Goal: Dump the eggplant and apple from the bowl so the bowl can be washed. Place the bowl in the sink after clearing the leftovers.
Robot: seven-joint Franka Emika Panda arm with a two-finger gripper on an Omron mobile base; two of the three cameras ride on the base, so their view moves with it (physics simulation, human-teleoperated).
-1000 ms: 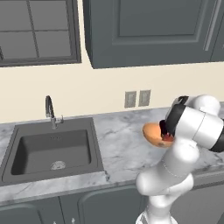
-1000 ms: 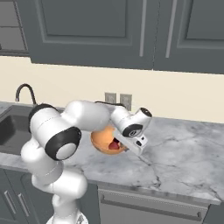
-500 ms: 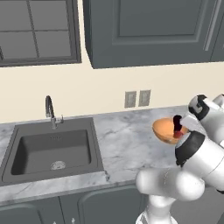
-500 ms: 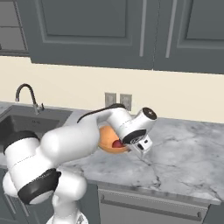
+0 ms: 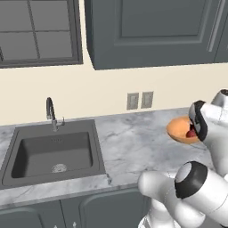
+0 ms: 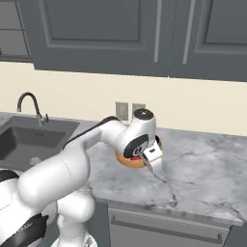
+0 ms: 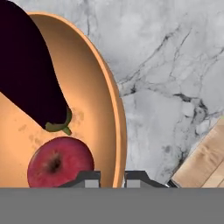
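Note:
In the hand view the orange-tan bowl (image 7: 94,83) holds the dark eggplant (image 7: 30,74) and, below its green stem end, the red apple (image 7: 59,162). My gripper (image 7: 113,178) is shut on the bowl's rim, one fingertip inside and one outside. From the left base the bowl (image 5: 179,129) hangs over the marble counter by my hand, the apple (image 5: 191,132) showing as a red spot at its edge. From the right base my hand covers most of the bowl (image 6: 126,161). The sink (image 5: 53,151) lies far to the left of the bowl.
A curved dark faucet (image 5: 50,111) stands behind the sink (image 6: 29,140). A wooden floor shows past the counter's front edge in the hand view. Two wall outlets (image 5: 139,100) sit above the marble counter (image 5: 129,142). Dark cabinets hang overhead.
The arm has swung its elbow around and carried the bowl to the right, away from the sink. The jaws have stayed closed on the rim.

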